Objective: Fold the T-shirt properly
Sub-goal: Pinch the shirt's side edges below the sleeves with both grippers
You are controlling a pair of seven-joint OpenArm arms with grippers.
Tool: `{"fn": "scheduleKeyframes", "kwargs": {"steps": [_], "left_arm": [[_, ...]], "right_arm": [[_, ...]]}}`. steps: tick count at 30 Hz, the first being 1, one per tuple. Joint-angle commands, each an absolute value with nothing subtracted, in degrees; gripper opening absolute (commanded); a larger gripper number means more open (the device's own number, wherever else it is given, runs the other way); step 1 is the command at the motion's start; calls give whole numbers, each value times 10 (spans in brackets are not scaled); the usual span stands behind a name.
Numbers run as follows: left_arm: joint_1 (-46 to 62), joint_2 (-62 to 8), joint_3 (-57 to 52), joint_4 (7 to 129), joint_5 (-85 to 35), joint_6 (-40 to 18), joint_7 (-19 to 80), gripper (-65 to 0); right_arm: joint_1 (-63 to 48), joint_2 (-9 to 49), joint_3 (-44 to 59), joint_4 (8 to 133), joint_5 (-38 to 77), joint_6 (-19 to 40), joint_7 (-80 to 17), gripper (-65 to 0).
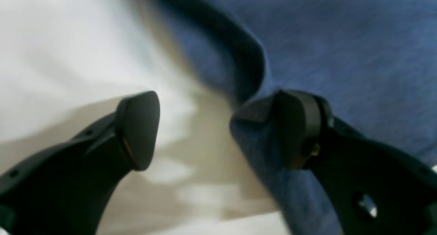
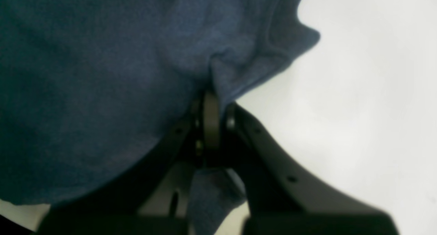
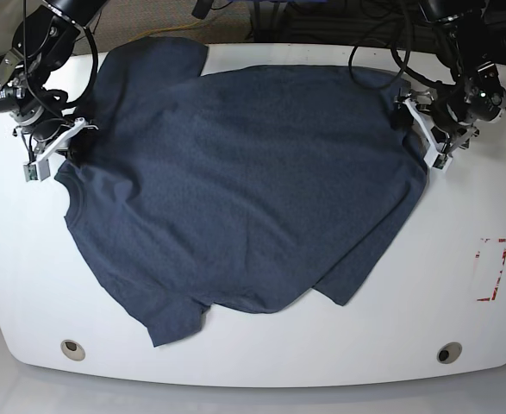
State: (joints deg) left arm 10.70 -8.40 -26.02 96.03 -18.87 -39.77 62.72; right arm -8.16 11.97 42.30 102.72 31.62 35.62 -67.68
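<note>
- Two arms work the T-shirt [image 3: 235, 190] at opposite edges, and you are in the spreading stage: the cloth lies mostly flat on the white table [image 3: 459, 302] but skewed, with no fold made yet.
- Your right gripper [image 2: 211, 101] has its jaws pressed together on a pinch of the shirt's edge; in its wrist view the fabric bunches into the closed tips and a tail of it hangs below them.
- Your left gripper [image 1: 218, 129] stands spread wide. One finger sits over bare table, the other rests on or against the hem, and nothing is pinched between them.
- Seen from the base view, the shirt covers the middle of the table, one sleeve toward the far edge and the other toward the near edge, with its side edges reaching out to both grippers.
- Next, I judge, you need the left jaws to straddle the hem and close on it, so that both arms can pull the cloth taut and square.
- Watch the rolled hem by the left finger: it may slip aside instead of entering the gap.
- No containers appear anywhere; only a red outline [image 3: 491, 269] is marked on the table.
</note>
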Motion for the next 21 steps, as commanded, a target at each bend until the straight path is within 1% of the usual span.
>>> {"fn": "scheduleKeyframes", "kwargs": {"steps": [1,6,8,13,14,16,21], "left_arm": [[98,-87,-247,962,-193,-400,625,-157],[101,-86,-225,961,-201,-400,632,-160],[101,-87,-227,963,-224,-400,640,-186],[100,-90,-228,960,-245,-400,659,-318],[99,-90,-228,960,-244,-400,659,-360],[99,-90,-228,959,-242,-400,657,-413],[98,-87,-229,959,-195,-400,657,-543]], "right_arm": [[-78,129,424,1040,325,358,-664,-650],[-78,129,424,1040,325,358,-664,-650],[-78,129,425,1040,325,358,-664,-650],[-78,129,426,1040,325,358,-664,-650],[-78,129,426,1040,325,358,-664,-650],[-78,129,426,1040,325,358,-664,-650],[-79,128,426,1040,325,358,-664,-650]]}}
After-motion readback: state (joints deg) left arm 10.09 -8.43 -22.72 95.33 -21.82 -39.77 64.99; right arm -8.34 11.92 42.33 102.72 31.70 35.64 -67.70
